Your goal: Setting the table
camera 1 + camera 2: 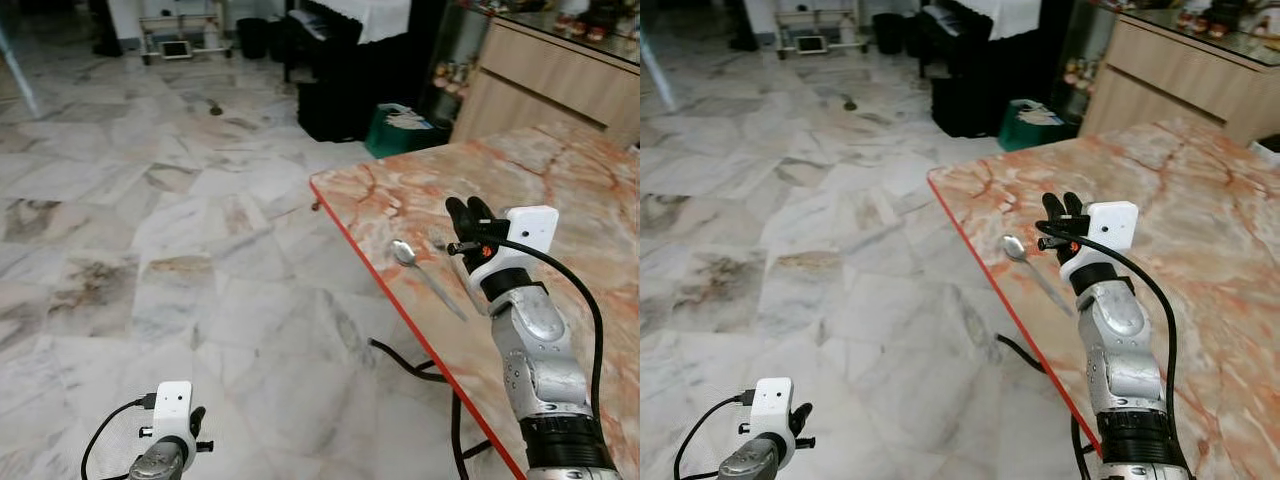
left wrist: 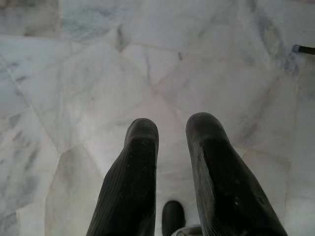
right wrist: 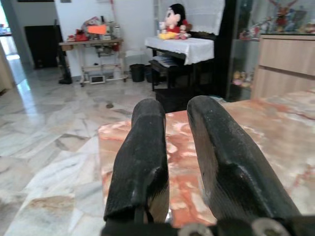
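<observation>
Steel spoon [image 1: 428,277] on marbled bench [image 1: 560,170] near its edge, bowl away from us, handle toward us | right tool [image 1: 469,214] above, just right of it, slightly parted, empty | left tool [image 2: 170,147] low over floor, slightly parted, empty | we judge right arm nearer.

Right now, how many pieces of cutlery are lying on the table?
2: a spoon near the table's red edge, just left of the right gripper, and a fork beside it, partly hidden by the gripper.
</observation>
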You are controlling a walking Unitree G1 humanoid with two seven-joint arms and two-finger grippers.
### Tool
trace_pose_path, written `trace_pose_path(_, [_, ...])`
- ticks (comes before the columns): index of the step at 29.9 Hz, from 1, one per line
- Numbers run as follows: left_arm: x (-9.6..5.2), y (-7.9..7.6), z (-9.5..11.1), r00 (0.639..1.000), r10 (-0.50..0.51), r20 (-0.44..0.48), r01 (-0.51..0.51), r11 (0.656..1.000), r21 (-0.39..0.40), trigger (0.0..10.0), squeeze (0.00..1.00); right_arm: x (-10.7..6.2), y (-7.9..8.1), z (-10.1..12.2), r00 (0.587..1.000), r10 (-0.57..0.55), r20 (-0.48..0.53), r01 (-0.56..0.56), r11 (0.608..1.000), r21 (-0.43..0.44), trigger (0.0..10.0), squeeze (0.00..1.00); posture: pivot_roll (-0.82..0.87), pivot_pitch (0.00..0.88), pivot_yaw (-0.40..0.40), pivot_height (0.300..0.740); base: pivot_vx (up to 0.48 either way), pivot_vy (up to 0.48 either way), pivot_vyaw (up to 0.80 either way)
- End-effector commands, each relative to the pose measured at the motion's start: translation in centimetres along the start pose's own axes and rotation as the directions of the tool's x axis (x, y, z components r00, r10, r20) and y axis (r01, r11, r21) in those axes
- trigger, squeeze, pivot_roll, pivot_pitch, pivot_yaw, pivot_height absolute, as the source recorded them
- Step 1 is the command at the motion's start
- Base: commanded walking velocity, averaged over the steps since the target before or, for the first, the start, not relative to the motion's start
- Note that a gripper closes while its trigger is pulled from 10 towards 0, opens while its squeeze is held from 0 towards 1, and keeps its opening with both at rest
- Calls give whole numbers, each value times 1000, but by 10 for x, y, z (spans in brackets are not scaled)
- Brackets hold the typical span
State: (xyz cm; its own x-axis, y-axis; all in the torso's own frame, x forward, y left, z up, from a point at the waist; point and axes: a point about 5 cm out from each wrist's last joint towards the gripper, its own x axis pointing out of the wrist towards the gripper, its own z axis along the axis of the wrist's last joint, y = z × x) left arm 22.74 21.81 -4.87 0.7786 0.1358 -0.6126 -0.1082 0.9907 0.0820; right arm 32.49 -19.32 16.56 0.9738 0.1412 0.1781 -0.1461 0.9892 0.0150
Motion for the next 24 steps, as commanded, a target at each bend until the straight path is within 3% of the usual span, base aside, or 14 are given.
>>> trace_pose_path(1, [1, 1, 5, 1000, 14, 15, -14, 1000, -13, 10000, 0, 3, 3, 4, 1000, 12, 16, -12, 1000, -13, 10000, 0, 114, 0, -47, 727, 0, 480, -750])
trace_pose_path(6, [2, -1, 8, 1000, 4, 30, -5, 1000, 13, 10000, 0, 4, 4, 6, 999, 14, 33, -14, 1000, -14, 10000, 0, 113, 0, -45, 727, 0, 60, -150])
trace_pose_path(24, [4, -5, 17, 997, -19, 68, 20, 1000, -14, 10000, 0, 6, 2, 6, 999, 15, 32, -15, 1000, -21, 10000, 0, 115, 0, -44, 727, 0, 0, 0])
